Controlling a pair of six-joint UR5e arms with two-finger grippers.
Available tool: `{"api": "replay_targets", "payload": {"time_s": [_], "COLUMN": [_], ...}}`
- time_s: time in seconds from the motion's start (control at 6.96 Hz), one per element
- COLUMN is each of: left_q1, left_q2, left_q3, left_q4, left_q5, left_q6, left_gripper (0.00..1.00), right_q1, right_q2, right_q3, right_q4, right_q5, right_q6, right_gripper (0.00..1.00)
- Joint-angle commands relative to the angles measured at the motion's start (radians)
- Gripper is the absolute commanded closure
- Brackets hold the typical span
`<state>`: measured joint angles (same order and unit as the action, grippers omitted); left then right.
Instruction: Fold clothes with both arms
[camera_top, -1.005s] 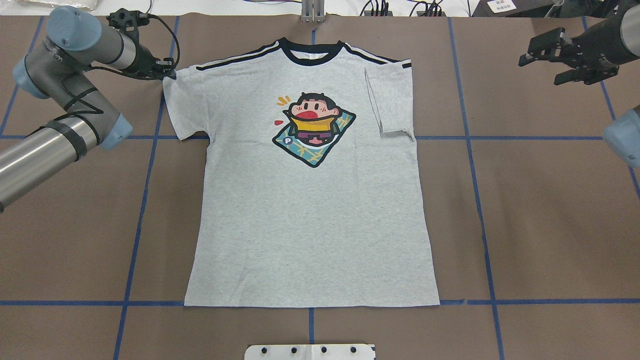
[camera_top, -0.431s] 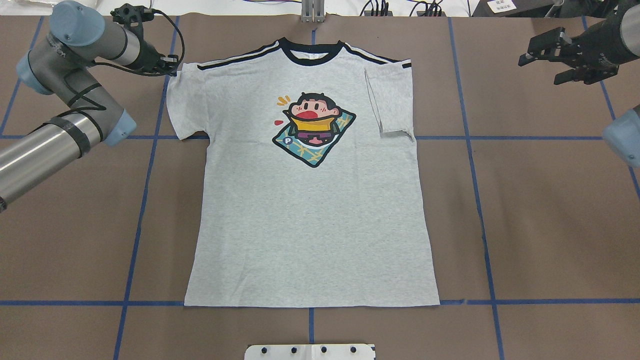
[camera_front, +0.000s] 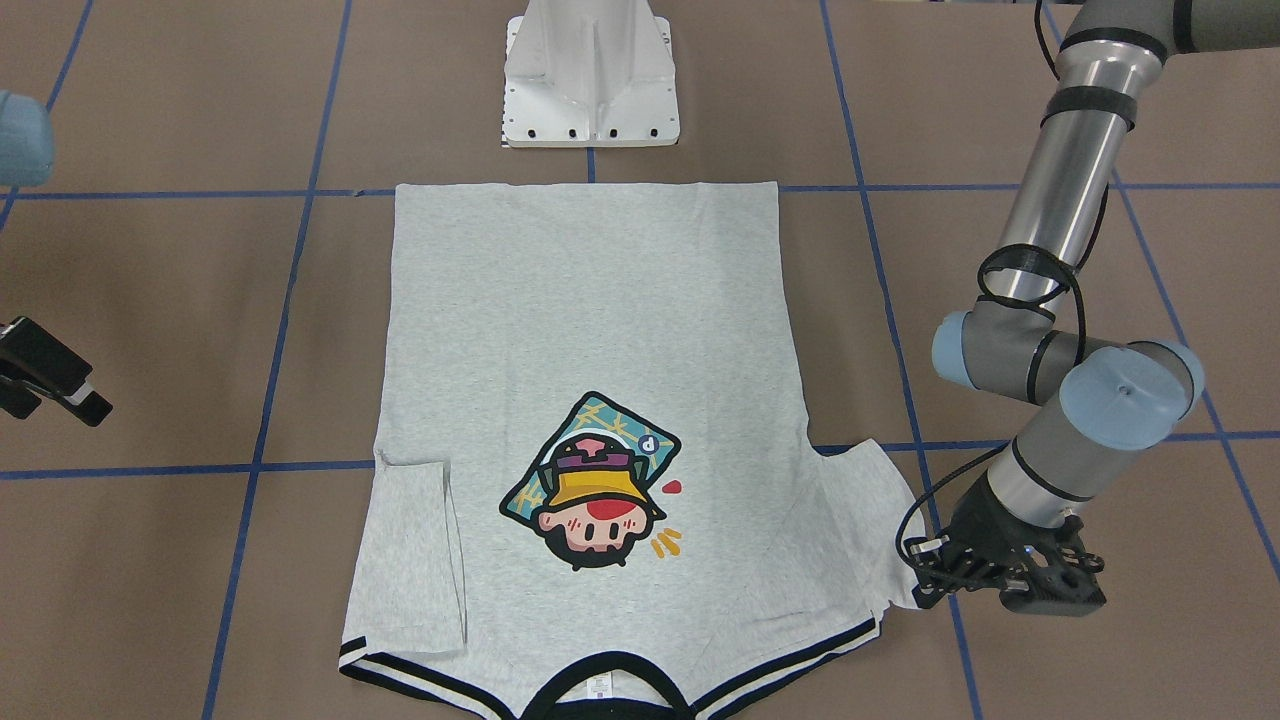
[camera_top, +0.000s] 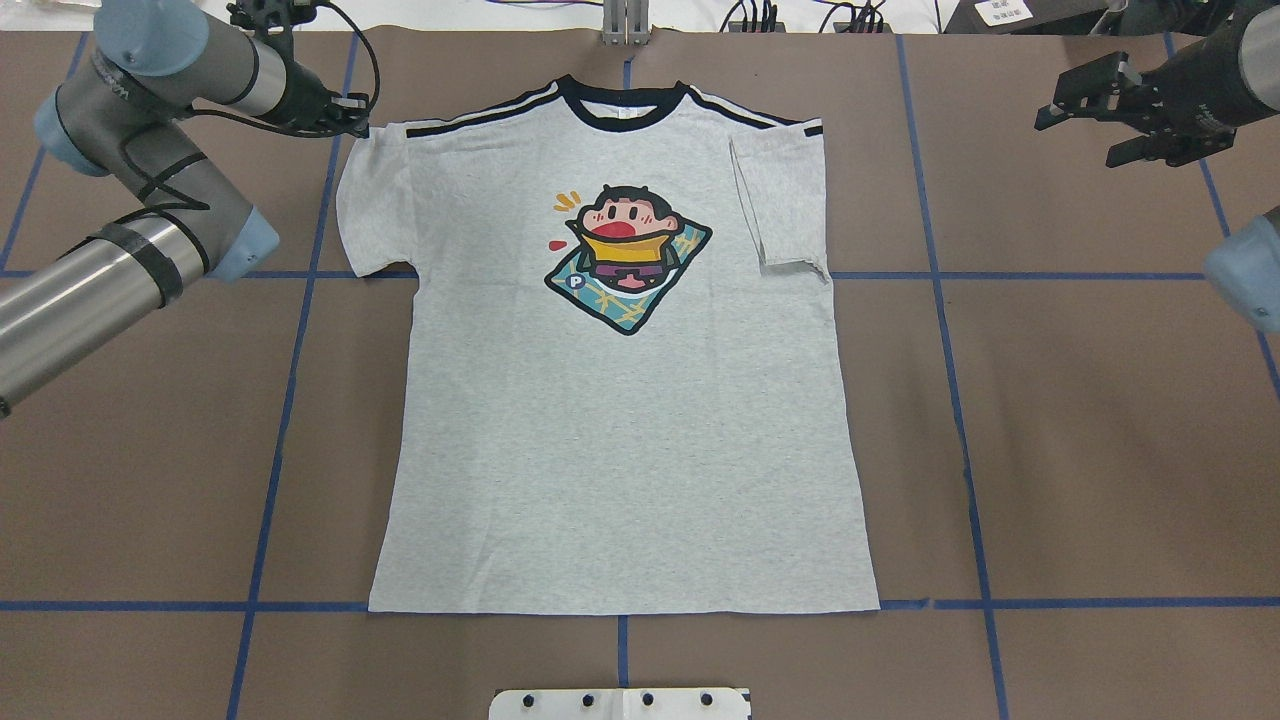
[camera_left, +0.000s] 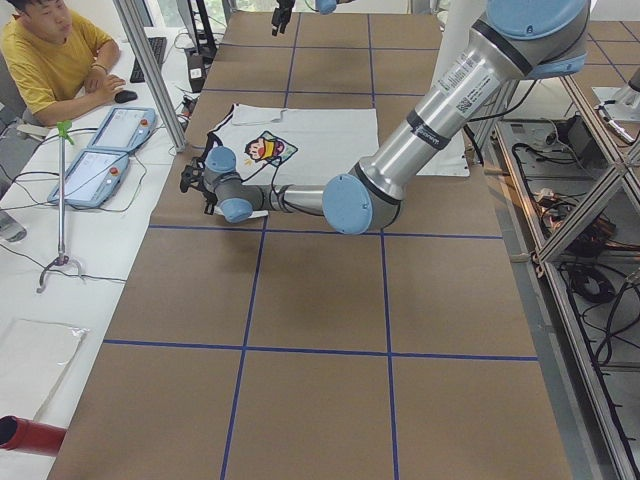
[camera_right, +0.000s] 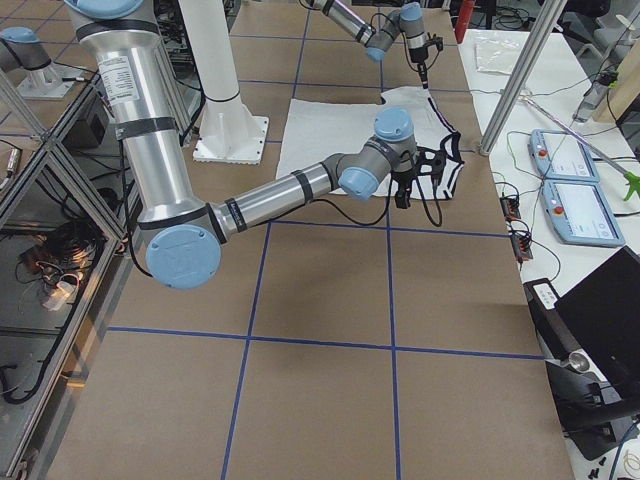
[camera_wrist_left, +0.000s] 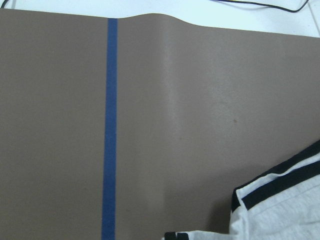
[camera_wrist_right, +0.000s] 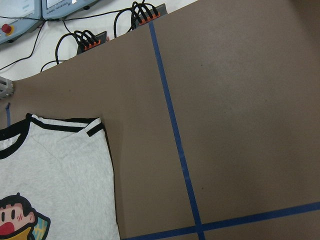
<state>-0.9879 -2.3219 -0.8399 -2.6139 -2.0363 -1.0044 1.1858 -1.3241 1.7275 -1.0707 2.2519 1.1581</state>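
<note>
At the far left we see the left arm (camera_top: 150, 230) reaching across the brown table (camera_top: 1100, 450), its left claw (camera_top: 345, 115) low at the far left corner of the T-shirt (camera_top: 620, 450), right where the black shoulder stripe (camera_top: 470, 115) meets the left sleeve (camera_top: 365, 210). The claw's black body touches the sleeve's edge, but we cannot tell whether the shut claw holds the cloth, since its own camera shows only tabletop, a blue tape line (camera_wrist_left: 109, 130) and a scrap of striped sleeve. The grey shirt lies flat and face up in the middle of the table, black collar (camera_top: 622, 105) at the far side, hem along the near tape line, the cartoon print (camera_top: 625, 255) on the chest. Its left sleeve spreads outward; the right sleeve (camera_top: 785, 205) is folded in over the body. Well to the right, apart from the shirt, the right claw (camera_top: 1078, 135) hangs above bare table at the far side, its fingers spread and holding nothing.
</note>
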Motion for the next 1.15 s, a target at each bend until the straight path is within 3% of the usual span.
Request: {"api": "replay_targets", "payload": {"time_s": [0.0,0.29,0.72,1.01], "left_q1": [0.012,0.081,0.192,0.199], "left_q2": [0.050,0.007,-0.077,-0.166], "left_q3": [-0.143,-0.146,-0.117,0.005], "left_q4": [0.029,0.031,0.087,0.083], "left_q5": [0.002,0.045,0.255,0.330], "left_q6": [-0.063,-0.199,-0.293,-0.296], "left_gripper": [1.00,1.00,1.00,1.00], "right_q1": [0.000,0.000,0.000,0.000], "right_q2": [0.005,0.003,-0.006,-0.009], "right_q3": [0.001,0.000,0.001,0.001], "right_q4": [0.000,0.000,0.000,0.000], "right_q5": [0.000,0.000,-0.002,0.000], "right_q6": [0.000,0.002,0.002,0.002], "right_gripper": [0.00,0.00,0.00,0.00]}}
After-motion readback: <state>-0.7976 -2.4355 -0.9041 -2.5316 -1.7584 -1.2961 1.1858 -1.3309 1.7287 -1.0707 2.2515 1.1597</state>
